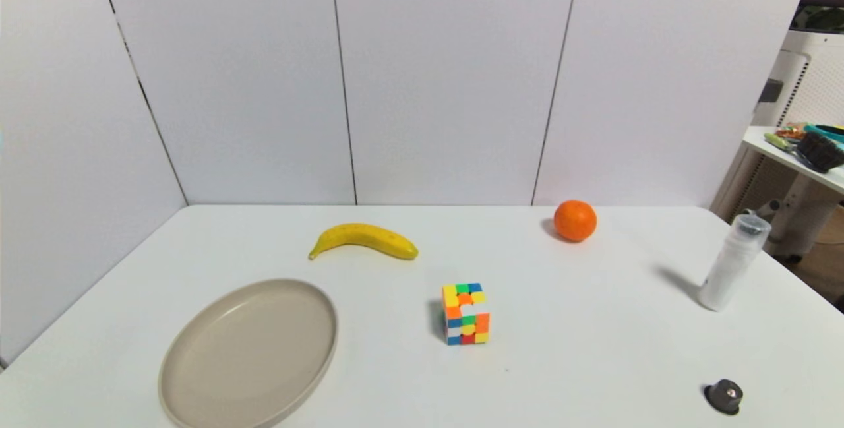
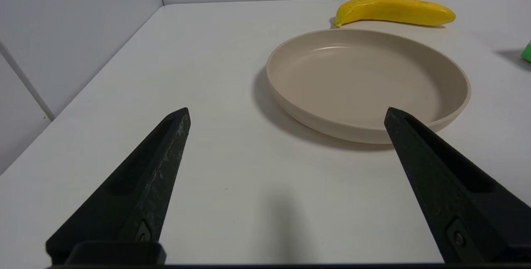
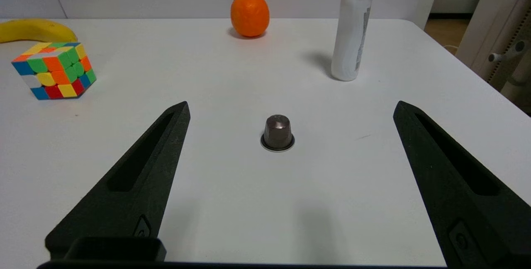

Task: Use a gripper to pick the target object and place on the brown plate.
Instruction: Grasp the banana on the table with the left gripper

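Observation:
The yellow banana [image 1: 364,241] lies on the white table behind the brown plate [image 1: 198,382], which sits at the front left and holds nothing. Neither arm shows in the head view. In the left wrist view my left gripper [image 2: 287,113] is open and empty, low over the table in front of the plate [image 2: 456,107], with the banana [image 2: 394,11] beyond it. In the right wrist view my right gripper [image 3: 291,107] is open and empty, near the front right of the table; one end of the banana [image 3: 37,30] shows far off.
A multicoloured puzzle cube [image 1: 466,314] stands mid-table. An orange [image 1: 575,220] sits at the back right. A white bottle [image 1: 733,262] stands near the right edge. A small dark capsule [image 1: 724,395] sits at the front right, ahead of my right gripper [image 3: 277,133].

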{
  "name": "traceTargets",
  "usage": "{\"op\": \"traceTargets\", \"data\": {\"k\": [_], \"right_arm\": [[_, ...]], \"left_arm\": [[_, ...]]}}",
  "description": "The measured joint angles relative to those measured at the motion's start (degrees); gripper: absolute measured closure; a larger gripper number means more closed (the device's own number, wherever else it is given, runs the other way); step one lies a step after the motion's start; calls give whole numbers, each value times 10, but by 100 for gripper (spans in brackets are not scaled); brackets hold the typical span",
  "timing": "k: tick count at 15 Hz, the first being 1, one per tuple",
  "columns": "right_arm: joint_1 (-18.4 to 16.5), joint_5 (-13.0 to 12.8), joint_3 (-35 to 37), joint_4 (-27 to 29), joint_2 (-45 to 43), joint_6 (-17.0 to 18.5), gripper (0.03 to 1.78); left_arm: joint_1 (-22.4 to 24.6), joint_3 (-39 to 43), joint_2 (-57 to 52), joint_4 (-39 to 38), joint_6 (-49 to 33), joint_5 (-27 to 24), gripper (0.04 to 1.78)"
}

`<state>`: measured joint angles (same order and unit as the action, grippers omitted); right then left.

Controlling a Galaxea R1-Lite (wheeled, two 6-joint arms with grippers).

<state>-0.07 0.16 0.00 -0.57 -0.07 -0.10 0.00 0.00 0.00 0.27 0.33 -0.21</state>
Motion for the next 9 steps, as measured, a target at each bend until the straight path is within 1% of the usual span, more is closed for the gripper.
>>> {"op": "traceTargets", "data": {"k": [9], "right_arm": [[0,0,0,0,0,0,12]], "left_arm": [[0,0,0,0,0,0,13]]}}
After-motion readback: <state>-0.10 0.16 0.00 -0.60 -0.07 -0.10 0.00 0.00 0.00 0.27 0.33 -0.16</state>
